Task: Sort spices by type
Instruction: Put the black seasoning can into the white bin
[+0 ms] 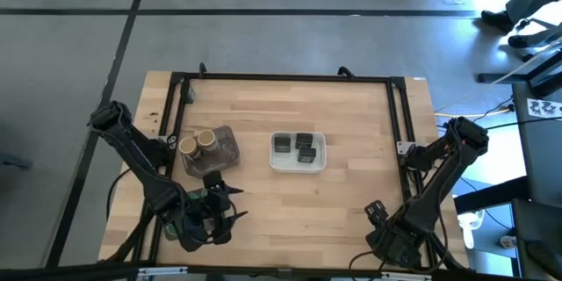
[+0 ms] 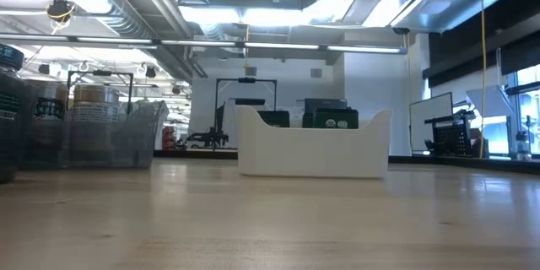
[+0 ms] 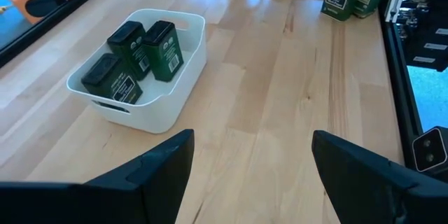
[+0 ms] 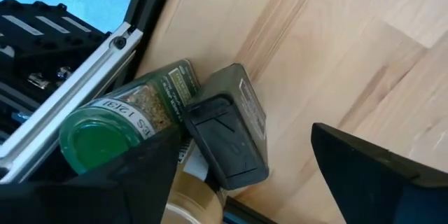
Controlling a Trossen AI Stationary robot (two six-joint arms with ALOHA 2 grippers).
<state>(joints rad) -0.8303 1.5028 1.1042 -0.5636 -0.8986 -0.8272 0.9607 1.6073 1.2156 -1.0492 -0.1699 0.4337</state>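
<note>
Right gripper [image 4: 238, 175] hung open over a green-lidded jar [image 4: 105, 129] and tin [image 4: 227, 136], probably best straddling one squarely; left gripper [image 3: 252, 164] open too.

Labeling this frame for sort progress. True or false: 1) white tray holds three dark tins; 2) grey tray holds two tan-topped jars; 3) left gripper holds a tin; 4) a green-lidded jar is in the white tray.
1) The white tray holds three dark tins: true.
2) The grey tray holds two tan-topped jars: true.
3) False. The left gripper is open and empty.
4) False. A green-lidded jar lies on the table by the frame, near the right gripper.
</note>
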